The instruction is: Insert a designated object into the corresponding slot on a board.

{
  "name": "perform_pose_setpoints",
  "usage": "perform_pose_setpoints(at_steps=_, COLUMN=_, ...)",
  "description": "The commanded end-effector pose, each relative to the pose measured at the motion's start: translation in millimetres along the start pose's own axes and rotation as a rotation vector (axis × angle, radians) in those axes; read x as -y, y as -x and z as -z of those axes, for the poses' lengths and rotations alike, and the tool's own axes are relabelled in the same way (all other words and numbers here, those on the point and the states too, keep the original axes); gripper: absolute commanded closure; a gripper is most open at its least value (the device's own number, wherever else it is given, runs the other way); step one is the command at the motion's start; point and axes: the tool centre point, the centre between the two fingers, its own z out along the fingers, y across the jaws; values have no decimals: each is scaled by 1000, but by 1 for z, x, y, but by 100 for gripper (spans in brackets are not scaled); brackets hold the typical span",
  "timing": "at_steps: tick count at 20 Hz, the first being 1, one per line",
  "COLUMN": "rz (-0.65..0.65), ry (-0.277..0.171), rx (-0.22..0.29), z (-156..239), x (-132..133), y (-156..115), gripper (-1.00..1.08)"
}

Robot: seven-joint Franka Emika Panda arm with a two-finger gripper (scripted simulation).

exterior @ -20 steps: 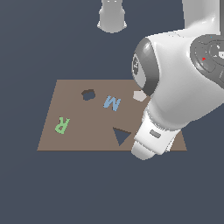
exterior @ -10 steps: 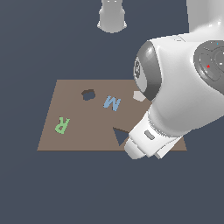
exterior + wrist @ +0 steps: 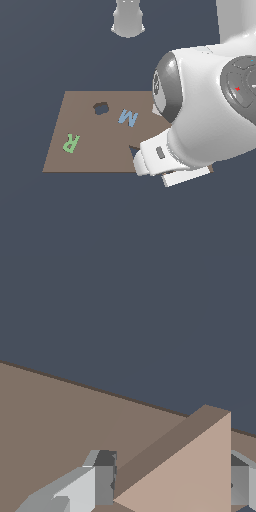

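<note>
In the wrist view the tan-pink triangle piece (image 3: 192, 468) sits between my two grey fingers (image 3: 102, 483), and the gripper (image 3: 170, 485) is shut on it just above the brown board (image 3: 50, 421). In the exterior view the white hand (image 3: 162, 161) hangs low over the near edge of the board (image 3: 85, 160), toward the exterior view's right. It covers most of the dark triangular slot (image 3: 133, 149), of which only a corner shows. The piece and the fingertips are hidden under the hand there.
A dark pentagon-shaped hole (image 3: 101, 107), a blue letter M (image 3: 128, 118) and a green letter R (image 3: 71, 142) lie on the board. A white cylindrical base (image 3: 128, 20) stands beyond the board's far edge.
The hand has moved toward the exterior view's left and lower, and now covers most of the triangular slot that showed beside it before.
</note>
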Motion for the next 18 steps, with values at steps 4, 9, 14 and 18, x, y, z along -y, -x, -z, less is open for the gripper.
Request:
perform_pose_setpoints(at_steps=4, rz=-231, ry=0, rx=-1, z=1, x=-10, y=-6, gripper=108)
perform_pose_setpoints(at_steps=9, rz=-438, ry=0, rx=-1, z=2, x=-19, y=-10, gripper=108)
perform_pose_setpoints(at_steps=14, rz=-646, ry=0, rx=0, z=3, x=-29, y=-11, gripper=108)
perform_pose_setpoints(at_steps=18, rz=-812, ry=0, rx=0, z=3, x=-38, y=-10, gripper=108)
